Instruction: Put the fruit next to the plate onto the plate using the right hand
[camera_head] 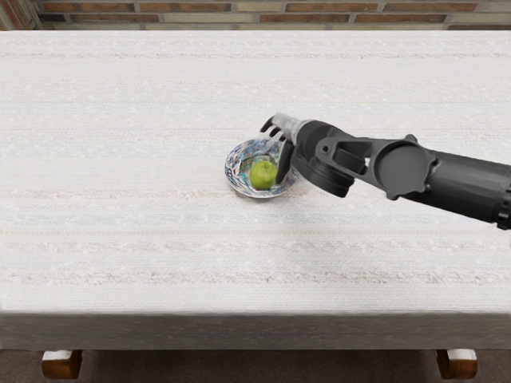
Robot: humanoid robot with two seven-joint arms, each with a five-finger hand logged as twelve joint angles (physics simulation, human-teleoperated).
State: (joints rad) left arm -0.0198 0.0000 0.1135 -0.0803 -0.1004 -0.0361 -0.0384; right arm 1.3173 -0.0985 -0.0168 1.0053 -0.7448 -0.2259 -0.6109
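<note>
A green apple (263, 175) lies inside the small blue-and-white patterned plate (233, 164) near the middle of the table. My right arm comes in from the right edge, and its hand (276, 144) hovers over the plate's right rear part. The fingers (270, 125) are spread and point left, curving down toward the plate's rear rim. The dark thumb (284, 162) hangs down just right of the apple, close to it; nothing is clasped in the hand. The wrist hides part of the plate's right rim. The left arm does not show.
The long white table (120, 239) stretches across the whole view, with its front edge at the bottom. A brick wall (239, 12) runs behind the far edge. The bulky forearm (399, 167) lies low over the table's right side.
</note>
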